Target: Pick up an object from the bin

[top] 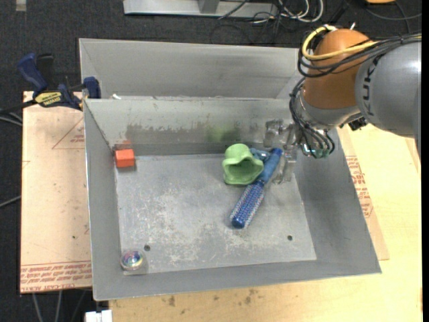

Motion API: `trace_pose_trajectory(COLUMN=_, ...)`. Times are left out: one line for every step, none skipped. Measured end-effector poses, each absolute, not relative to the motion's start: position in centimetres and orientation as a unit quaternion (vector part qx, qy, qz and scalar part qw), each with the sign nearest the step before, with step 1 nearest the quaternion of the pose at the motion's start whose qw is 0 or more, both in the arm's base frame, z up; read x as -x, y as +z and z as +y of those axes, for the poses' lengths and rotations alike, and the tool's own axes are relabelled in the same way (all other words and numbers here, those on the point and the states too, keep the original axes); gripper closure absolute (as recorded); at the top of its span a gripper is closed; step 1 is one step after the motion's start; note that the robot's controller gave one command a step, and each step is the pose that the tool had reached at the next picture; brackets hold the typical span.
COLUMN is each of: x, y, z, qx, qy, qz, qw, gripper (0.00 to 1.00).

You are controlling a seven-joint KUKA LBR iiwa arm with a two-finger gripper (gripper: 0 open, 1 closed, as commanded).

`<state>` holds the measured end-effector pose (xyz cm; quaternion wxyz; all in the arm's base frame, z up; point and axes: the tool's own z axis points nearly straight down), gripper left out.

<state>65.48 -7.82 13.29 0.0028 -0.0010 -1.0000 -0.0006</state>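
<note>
My gripper [282,151] hangs low at the bin's back right, close to the right wall. Right beside it lies the handle end of a blue hairbrush [253,196], which stretches diagonally down and left, with its bristled head toward the middle of the floor. A crumpled light-green cup-like thing [240,164] lies against the brush's handle on its left, a short way left of the gripper. Whether the gripper touches the handle cannot be made out.
An orange block [125,158] sits at the back left corner of the floor. A small shiny round thing [133,260] lies at the front left corner. The arm, with its orange cover and cables, stands above the right wall.
</note>
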Motion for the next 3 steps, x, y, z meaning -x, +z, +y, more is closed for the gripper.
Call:
trace_pose_trajectory(x=-65.5, y=7.6, z=-3.9, qx=0.034, qy=-0.001, qz=-0.999, qw=-0.004, gripper=0.0)
trace_pose_trajectory(x=-65.8, y=8.1, z=-4.0, qx=0.034, qy=-0.001, qz=-0.999, qw=-0.011, gripper=1.0)
trace_pose_trajectory(x=-62.8, y=21.3, z=-4.8, qx=0.041, qy=0.0, qz=-0.999, qw=-0.006, gripper=1.0)
